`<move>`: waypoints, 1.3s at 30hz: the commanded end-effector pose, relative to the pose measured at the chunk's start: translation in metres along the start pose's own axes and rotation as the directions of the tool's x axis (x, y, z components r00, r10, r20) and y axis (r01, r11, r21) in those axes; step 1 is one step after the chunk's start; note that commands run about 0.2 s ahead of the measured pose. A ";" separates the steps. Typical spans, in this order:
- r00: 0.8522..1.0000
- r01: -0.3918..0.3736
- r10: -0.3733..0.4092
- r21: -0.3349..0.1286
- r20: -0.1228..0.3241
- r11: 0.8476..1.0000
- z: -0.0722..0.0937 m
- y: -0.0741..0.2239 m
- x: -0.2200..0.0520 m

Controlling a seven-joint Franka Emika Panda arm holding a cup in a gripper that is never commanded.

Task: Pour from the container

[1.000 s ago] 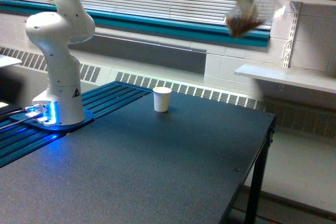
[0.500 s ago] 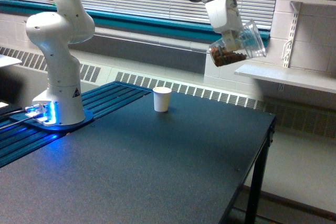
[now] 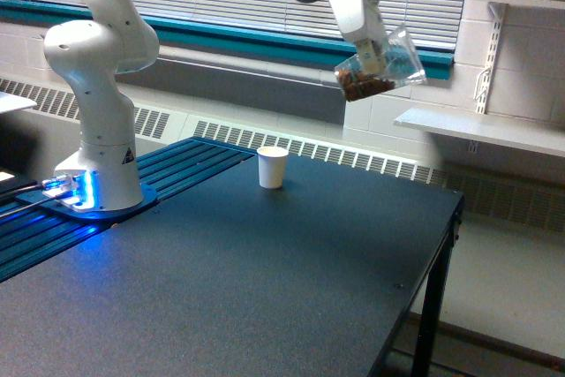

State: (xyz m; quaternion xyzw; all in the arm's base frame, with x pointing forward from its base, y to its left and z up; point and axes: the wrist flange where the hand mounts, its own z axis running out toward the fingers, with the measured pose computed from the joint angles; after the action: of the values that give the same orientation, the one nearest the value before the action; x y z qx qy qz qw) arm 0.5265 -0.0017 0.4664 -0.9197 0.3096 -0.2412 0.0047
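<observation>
One gripper (image 3: 375,57) clasps tilted container (image 3: 381,70).

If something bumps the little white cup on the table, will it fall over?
Probably, yes. The white cup looks like thin paper and stands alone on the dark table, so it is likely very light and would slide or tip. Whether anything is inside cannot be seen. On its side, its round shape would probably let it roll.

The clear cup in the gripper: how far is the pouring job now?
Done: the gripper is shut on the clear cup, raised high and tilted. In hand: the brown bits sit at the cup's lower end; none are seen falling. Left: the white cup stands on the table, well toward the exterior view's left of the clear cup, so nothing looks poured yet.
</observation>
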 end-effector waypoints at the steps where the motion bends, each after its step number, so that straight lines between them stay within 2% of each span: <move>1: 1.000 0.011 -0.011 0.018 -0.002 1.000 -0.011 -0.019 -0.045; 15: 0.996 0.083 -0.083 0.001 0.009 0.997 -0.025 -0.033 -0.126; 26: 0.988 0.152 -0.151 -0.009 0.023 0.988 -0.033 -0.040 -0.178; 32: 0.976 0.217 -0.216 -0.021 0.034 0.976 -0.037 -0.043 -0.208; 39: 0.951 0.307 -0.306 -0.027 0.050 0.951 -0.040 -0.049 -0.244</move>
State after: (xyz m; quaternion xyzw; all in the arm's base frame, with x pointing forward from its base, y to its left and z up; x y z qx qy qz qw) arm 0.3837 0.1614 0.4080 -0.9564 0.1950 -0.2146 -0.0344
